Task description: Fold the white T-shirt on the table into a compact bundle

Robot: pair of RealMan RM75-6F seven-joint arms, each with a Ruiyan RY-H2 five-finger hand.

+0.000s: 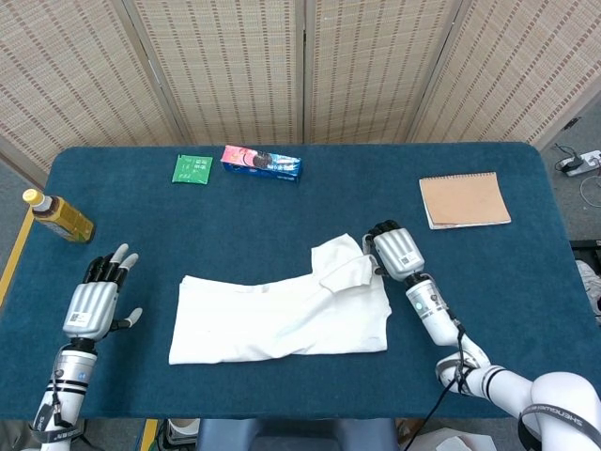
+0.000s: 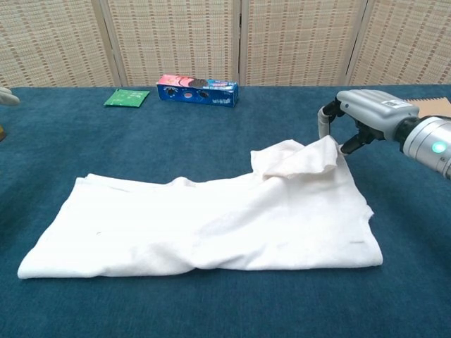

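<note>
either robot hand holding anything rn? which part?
Right robot hand pinches the white cotton T-shirt at its raised right-end flap. Left robot hand holds nothing.

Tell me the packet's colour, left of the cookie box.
Green packet, clearest in the head view.

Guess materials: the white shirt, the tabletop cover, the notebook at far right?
White T-shirt: soft matte knit, likely cotton; it creases and drapes limply. Table cover: dark blue, carpet-like pile, no sheen, probably felt or short carpet. Notebook: tan matte cover, looks like kraft card; spiral binding along its top edge.
</note>
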